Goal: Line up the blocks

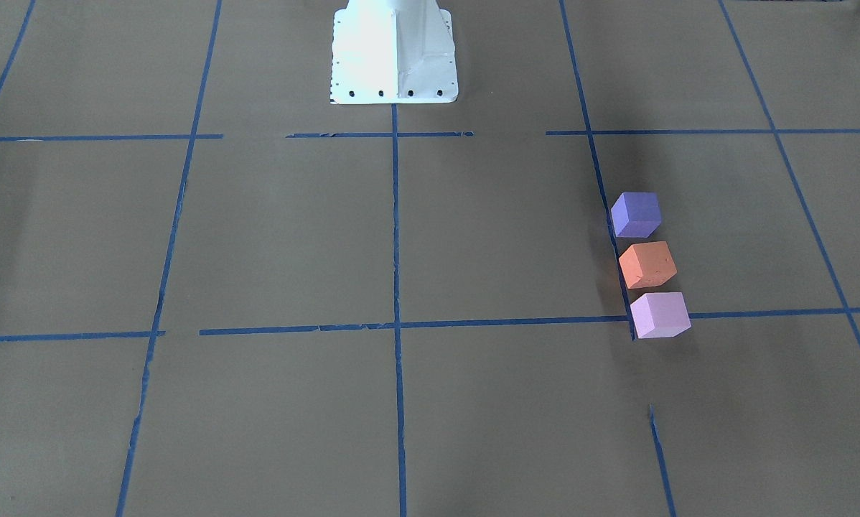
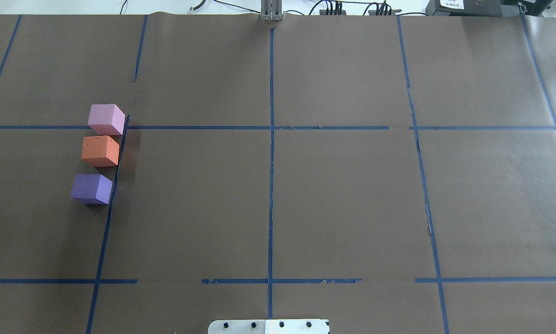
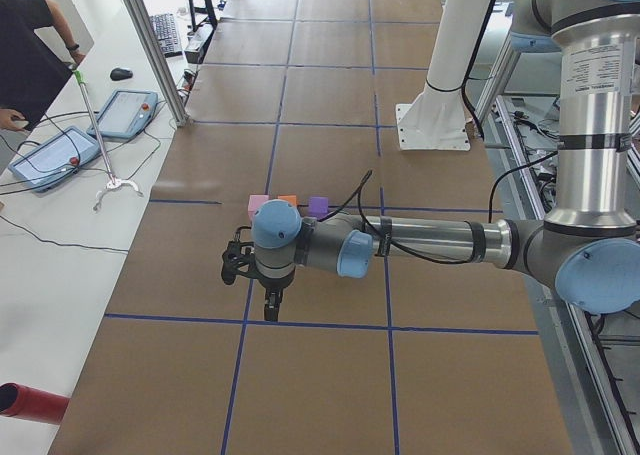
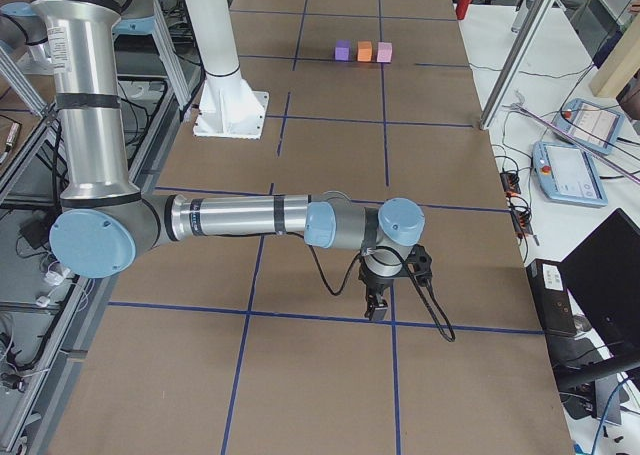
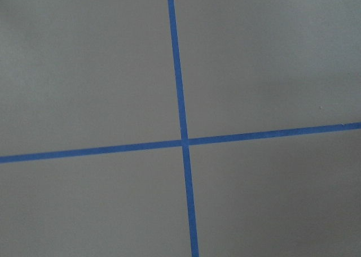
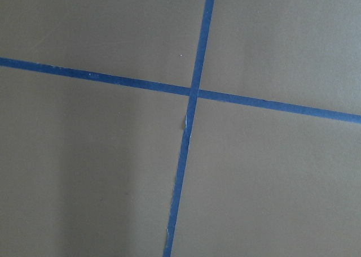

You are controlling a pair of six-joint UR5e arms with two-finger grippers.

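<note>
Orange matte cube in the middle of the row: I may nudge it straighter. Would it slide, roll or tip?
The orange matte cube rests on one face, so it would probably slide, not roll. Its matte faces likely grip well. A push off-centre might twist it into the pale pink-lilac cube nearby.

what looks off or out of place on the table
Nothing serious. The blue-violet block, orange block and pink block sit in a tidy row. Only the blue tape is ragged and gapped in places.
</note>
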